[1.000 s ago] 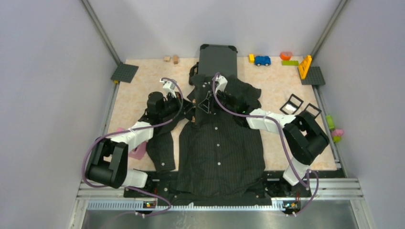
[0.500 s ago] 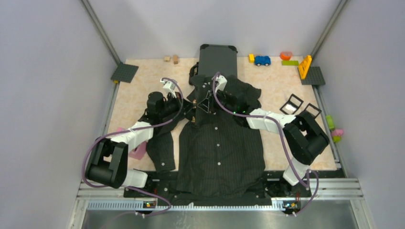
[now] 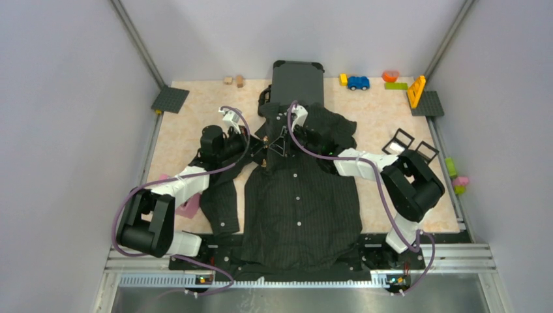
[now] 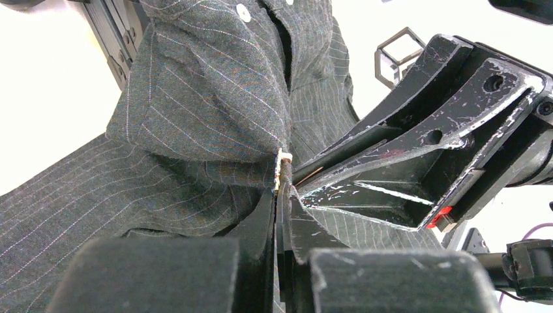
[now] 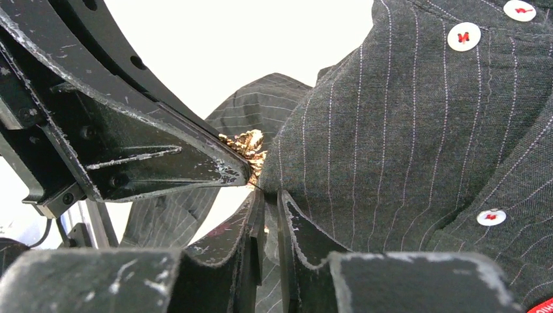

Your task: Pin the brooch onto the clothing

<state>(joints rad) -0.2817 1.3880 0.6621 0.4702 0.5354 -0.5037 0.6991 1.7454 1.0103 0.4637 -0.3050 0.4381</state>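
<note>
no readable text, brand or number on the shirt [image 3: 297, 202] or elsewhere, except a few white letters on a partly visible red label on the shirt

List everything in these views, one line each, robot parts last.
shirt: one, black pinstriped, spread over the table's middle
brooch: one, gold, at the shirt's collar
suitcase: one, dark grey, far edge behind the collar
wooden blocks: two, tan, far left
toy car: one, blue, far right
baseplates: two, dark grey, far corners
square frames: two, black, right of the shirt
toy pieces: several, orange, green, red, pink, far right and side edges
table: one, beige, under everything
left end effector: one, black, shut on the brooch
right end effector: one, black, at the collar facing the left; grip unclear
</note>
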